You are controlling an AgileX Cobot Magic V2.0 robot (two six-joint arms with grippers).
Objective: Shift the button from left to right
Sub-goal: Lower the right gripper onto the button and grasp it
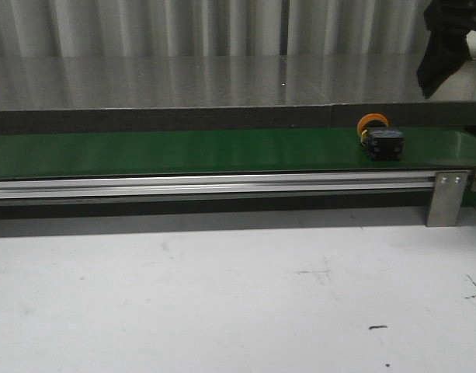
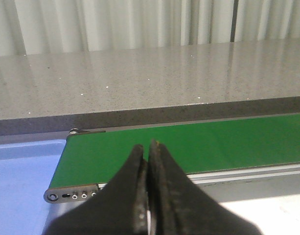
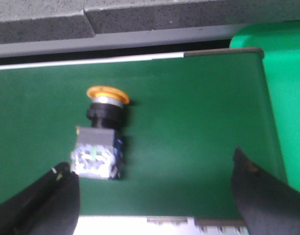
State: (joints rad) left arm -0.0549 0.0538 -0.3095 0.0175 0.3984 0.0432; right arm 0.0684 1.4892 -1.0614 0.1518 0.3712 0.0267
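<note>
Button (image 1: 380,135) on the green belt (image 1: 183,152), toward the right end, lying on its side with the orange cap pointing to the far edge and the black switch body nearer us. We count one button, one belt, two claws.

From the right wrist camera we see the right gripper (image 3: 157,188) spread wide above the belt, holding nothing; one finger (image 3: 47,196) sits just beside the switch body, the other finger (image 3: 265,196) is well apart from it, off toward the belt's end. The left gripper (image 2: 149,186) is clenched on nothing, fingers pressed together, hovering over the belt's other end.

We judge the step in hand to be the right arm's pick. To do it well, we'd shift the claw sideways so the button sits midway between the fingers, not hard by one of them. We'd close across the blocky body, not the round cap, which could roll out. Come down low enough to catch the body's flat sides, and stop short of scraping the belt.
</note>
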